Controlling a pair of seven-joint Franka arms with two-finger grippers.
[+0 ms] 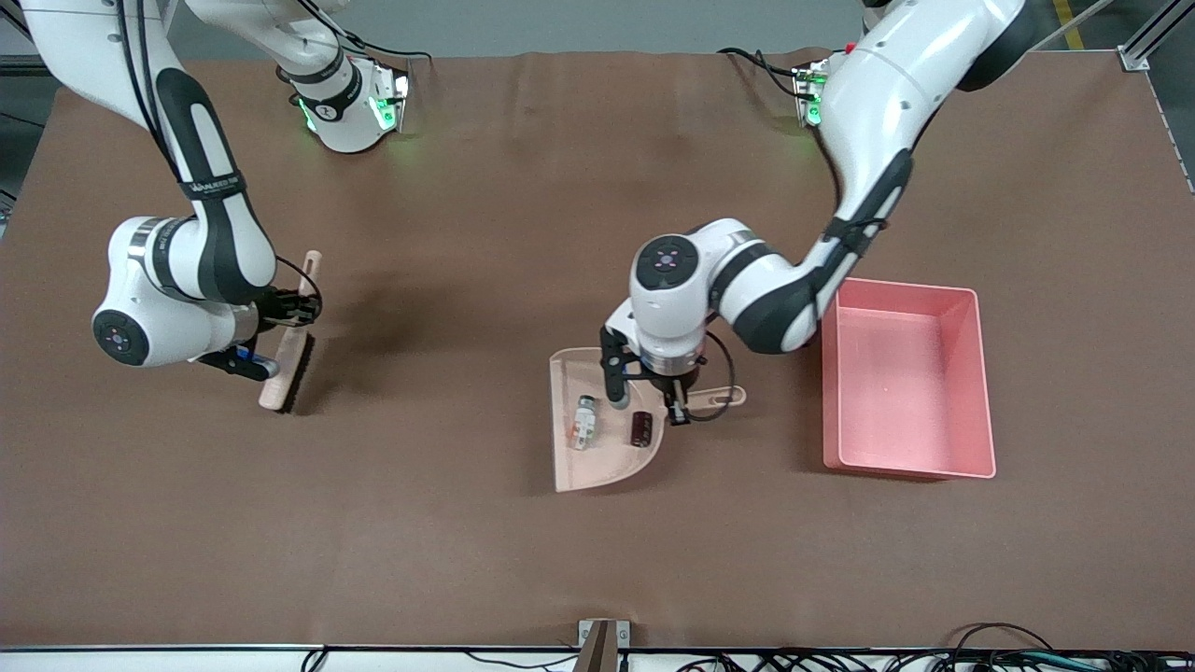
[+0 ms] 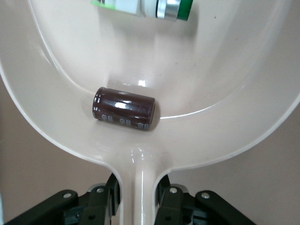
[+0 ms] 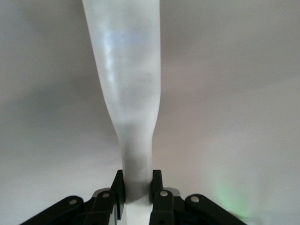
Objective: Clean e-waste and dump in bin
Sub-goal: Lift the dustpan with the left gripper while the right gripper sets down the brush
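Resting in the dustpan [image 1: 597, 457], both e-waste [image 1: 585, 422] parts await dumping into the bin [image 1: 971, 392]; left claw [image 2: 139, 199] clamps its handle, right claw [image 3: 137, 187] clamps the brush [image 1: 289, 350].

A brown cloth [image 1: 523, 560] covered the table, lightly creased. Grey floor [image 1: 560, 23] showed above its upper edge, with a metal rail [image 1: 1153, 33] at one corner. Black cables [image 1: 980, 653] ran along the white lower edge.
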